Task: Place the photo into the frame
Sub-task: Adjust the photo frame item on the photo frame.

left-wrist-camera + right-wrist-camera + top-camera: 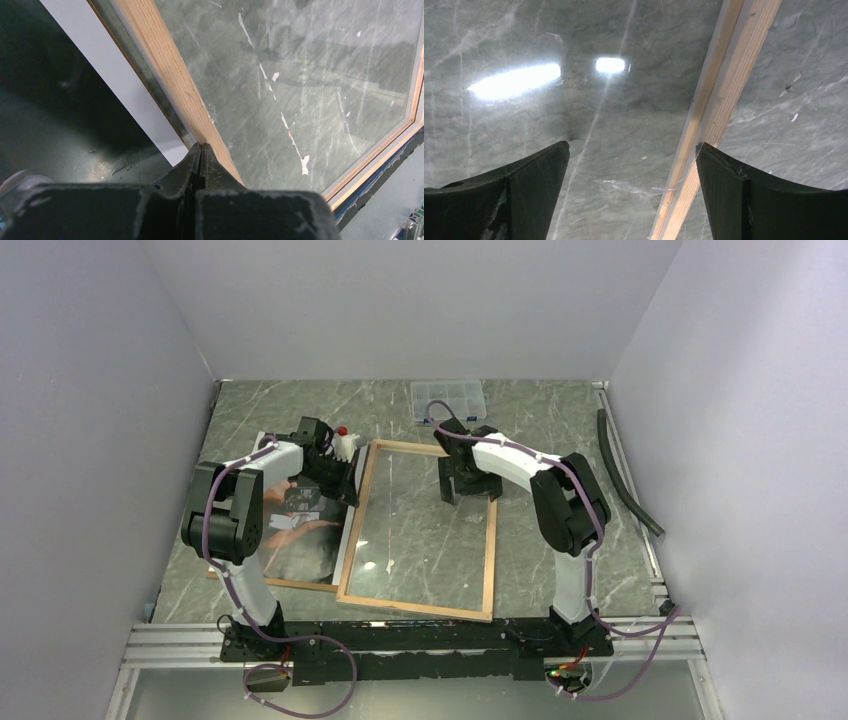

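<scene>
Our left claw is pressed together at the wood edge of the frame. Our right claw is spread wide above it, with the photo lying beside.

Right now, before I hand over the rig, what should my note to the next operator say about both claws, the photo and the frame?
The left claw is shut, nothing seen in it, tips at the frame bar beside the photo.
The right claw is open, empty, above another bar of the frame.
The frame lies flat, the table showing through its clear pane.
The photo lies picture up, left of the frame.
Done: nothing is inserted.
Left to do: grasp the photo and lay it into the frame.
</scene>
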`<state>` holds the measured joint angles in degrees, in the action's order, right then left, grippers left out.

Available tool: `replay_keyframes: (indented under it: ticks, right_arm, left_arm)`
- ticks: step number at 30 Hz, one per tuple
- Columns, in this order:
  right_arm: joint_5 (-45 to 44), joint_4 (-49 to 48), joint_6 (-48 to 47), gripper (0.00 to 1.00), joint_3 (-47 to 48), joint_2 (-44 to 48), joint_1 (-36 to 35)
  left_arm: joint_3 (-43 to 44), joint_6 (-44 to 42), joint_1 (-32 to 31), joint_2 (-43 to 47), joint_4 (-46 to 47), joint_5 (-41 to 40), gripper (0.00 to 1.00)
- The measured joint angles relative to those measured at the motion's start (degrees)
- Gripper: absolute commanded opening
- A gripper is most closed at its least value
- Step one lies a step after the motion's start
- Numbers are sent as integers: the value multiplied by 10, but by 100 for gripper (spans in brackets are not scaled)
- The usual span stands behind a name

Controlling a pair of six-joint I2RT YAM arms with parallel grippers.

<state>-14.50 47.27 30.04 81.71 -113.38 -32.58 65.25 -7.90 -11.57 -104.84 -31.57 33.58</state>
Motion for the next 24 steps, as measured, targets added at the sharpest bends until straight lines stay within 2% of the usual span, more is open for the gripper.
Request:
replay_keyframes:
  ticks: [9,18,24]
  right_arm:
    - [9,0,-21,100,1,0,1]
    - [129,-32,-35,100,-18,41,60]
    - [149,-35,-52,100,-14,43,68]
  left_arm:
    - [0,0,0,0,0,0,3]
    - [0,-1,2,0,-3,0,2]
    - [1,-2,4,0,-6,0,3]
